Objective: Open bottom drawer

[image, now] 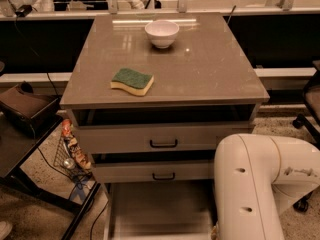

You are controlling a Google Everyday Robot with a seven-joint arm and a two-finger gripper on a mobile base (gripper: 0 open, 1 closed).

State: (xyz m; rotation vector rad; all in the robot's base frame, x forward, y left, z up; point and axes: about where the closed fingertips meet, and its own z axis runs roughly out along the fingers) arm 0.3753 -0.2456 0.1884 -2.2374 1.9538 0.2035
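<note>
- The robot's arm (250, 184) is showing as thick, smooth, cream-white casing, rounded like a bent tube.
- Two small dark oval recesses are sitting one above the other on the face of the near link.
- A thin dark seam is running around the casing where that link is meeting the rounder shell to the right.
- Faint grey lettering is showing on that shell, too small to read.
- The gripper is being hidden somewhere behind or below the near link, at the lower edge.

The arm (250, 184) hides the tool; the bottom drawer (160, 211) runs off-frame.
</note>
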